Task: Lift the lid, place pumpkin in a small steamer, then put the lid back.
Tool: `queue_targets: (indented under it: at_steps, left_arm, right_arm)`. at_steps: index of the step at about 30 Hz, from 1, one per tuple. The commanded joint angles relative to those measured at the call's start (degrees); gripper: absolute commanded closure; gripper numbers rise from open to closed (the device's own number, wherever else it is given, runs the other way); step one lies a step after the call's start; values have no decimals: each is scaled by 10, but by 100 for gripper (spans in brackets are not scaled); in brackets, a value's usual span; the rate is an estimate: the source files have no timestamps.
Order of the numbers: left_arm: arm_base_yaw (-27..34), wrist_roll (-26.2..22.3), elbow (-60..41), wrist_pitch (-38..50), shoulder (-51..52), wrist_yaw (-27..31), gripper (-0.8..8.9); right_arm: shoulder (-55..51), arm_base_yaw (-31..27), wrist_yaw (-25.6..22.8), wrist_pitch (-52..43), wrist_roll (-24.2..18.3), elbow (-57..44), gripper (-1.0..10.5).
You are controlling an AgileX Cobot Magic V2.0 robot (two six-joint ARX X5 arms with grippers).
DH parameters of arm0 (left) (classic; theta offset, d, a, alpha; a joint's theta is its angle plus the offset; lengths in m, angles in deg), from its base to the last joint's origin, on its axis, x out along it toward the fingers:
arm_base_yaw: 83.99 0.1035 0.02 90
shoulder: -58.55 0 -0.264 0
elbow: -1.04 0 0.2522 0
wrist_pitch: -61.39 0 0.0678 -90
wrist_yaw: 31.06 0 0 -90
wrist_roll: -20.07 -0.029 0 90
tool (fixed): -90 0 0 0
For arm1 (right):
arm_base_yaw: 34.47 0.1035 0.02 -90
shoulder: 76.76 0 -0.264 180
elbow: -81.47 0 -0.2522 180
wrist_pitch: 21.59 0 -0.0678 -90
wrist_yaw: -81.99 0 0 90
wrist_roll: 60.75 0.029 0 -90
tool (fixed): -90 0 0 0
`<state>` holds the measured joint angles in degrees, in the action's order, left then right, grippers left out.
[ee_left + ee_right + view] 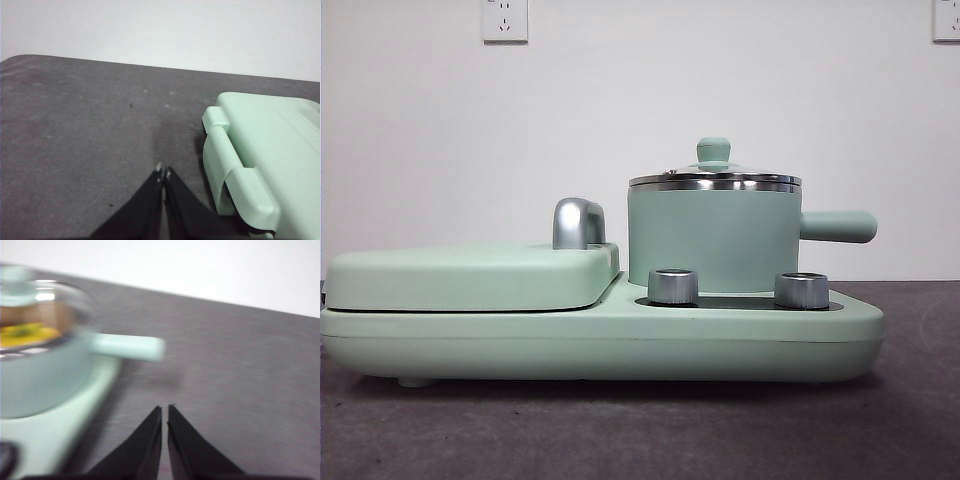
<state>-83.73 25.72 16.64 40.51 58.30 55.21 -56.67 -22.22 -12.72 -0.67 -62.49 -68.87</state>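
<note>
The small mint-green pot [712, 240] stood upright on the right part of the flat green cooker, its stubby handle pointing right. The glass lid [714, 179] sat level on its steel rim, knob up. Through the glass, the yellow-orange pumpkin [27, 334] lay inside, blurred.

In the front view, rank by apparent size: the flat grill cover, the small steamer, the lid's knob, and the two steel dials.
1. Flat grill cover, widest.
2. Small steamer.
3. The two steel dials look alike, so no order between them; they also sit nearer the camera.
4. The lid's knob looks slightly smaller.
</note>
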Motion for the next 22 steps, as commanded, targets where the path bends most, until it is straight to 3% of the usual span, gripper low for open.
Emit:
queue_targets:
  at_steps: [1, 8, 12, 22]
  left_arm:
    - [1, -1, -11, 7, 1, 1, 807]
    - [1, 0, -11, 7, 1, 1, 807]
    - [1, 0, -11, 7, 1, 1, 807]
    - [1, -1, -11, 7, 1, 1, 807]
  right_arm:
    - [-67, -45, 3, -14, -6, -49, 928]
    - [-197, -95, 12, -12, 3, -138, 928]
    - [-199, -103, 37, -10, 7, -152, 928]
    - [-199, -102, 36, -12, 26, -152, 928]
